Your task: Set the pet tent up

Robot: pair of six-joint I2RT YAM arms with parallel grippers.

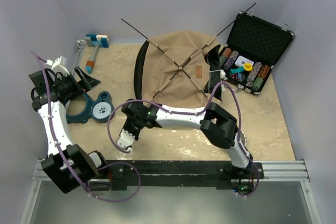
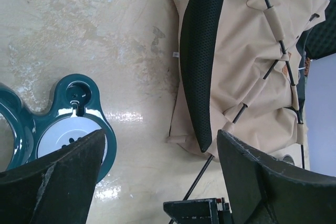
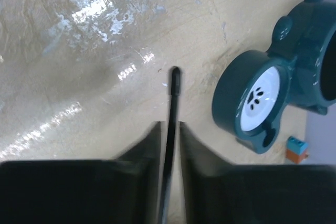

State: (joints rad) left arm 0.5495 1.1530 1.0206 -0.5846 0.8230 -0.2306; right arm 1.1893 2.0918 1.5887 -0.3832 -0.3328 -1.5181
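Your right gripper [image 3: 169, 129] is pinched shut on a thin dark pole [image 3: 172, 95], whose tip sticks out past the fingers just above the counter [image 3: 79, 51]. I judge that hold sensible. The free end of a pole is probably what must be flexed and seated before the tent [image 1: 178, 72] can stand, so gripping near the tip gives you control.

Your left gripper [image 2: 161, 136] hangs with its fingers wide apart and nothing between them. It faces the tent's near-left edge, likely ready to steady the fabric.

The tent lies at the far middle of the counter and looks slumped rather than raised. Its tan cloth is in loose folds, with a black mesh band along the left side. Two dark poles cross on top through fabric sleeves, their ends poking beyond the cloth.

A teal bowl [image 1: 97, 109] sits to its left, near your right gripper. An open case [image 1: 257, 43] stands far right.
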